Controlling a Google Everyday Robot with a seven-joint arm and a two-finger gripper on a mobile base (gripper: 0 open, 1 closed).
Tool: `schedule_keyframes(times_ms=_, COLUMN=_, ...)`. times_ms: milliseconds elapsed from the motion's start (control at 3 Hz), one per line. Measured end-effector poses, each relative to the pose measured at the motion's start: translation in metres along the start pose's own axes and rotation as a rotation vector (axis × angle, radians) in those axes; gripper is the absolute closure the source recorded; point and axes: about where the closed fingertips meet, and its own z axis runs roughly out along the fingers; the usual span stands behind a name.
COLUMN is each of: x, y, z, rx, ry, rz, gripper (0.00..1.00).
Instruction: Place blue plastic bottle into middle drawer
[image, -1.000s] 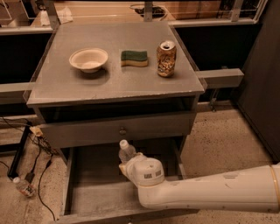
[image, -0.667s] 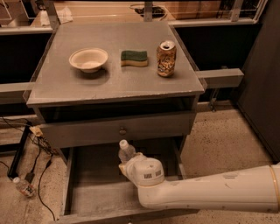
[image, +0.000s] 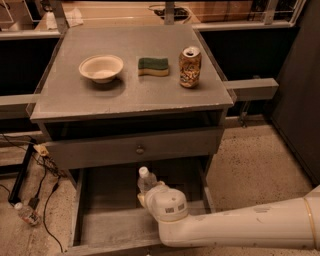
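The blue plastic bottle (image: 144, 179) stands upright, long axis vertical, within the outline of the open middle drawer (image: 107, 200) at lower centre of the frame. The pincer (image: 148, 195) meets its lower body from the lower right. Whether it is clenched cannot be determined. The bottle's contact with the drawer floor is hidden.

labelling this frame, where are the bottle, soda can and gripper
bottle (image: 146, 183): camera view, clear shoulder under cap
soda can (image: 190, 68): camera view, middle of its side
gripper (image: 143, 198): camera view, its tip by the bottle, in the drawer (image: 100, 226)
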Motion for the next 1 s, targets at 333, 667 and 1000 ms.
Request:
schedule_keyframes(times_ms=333, x=0.024, y=0.001, z=0.004, rx=0.010, ry=-0.003, rz=0.031, gripper=1.00)
schedule_keyframes(times_ms=667, x=0.043, y=0.000, z=0.005, rx=0.009, ry=-0.008, rz=0.044, gripper=1.00)
schedule_keyframes(times_ms=1000, x=0.070, y=0.007, z=0.012, rx=-0.022, ry=0.005, rz=0.069, gripper=1.00)
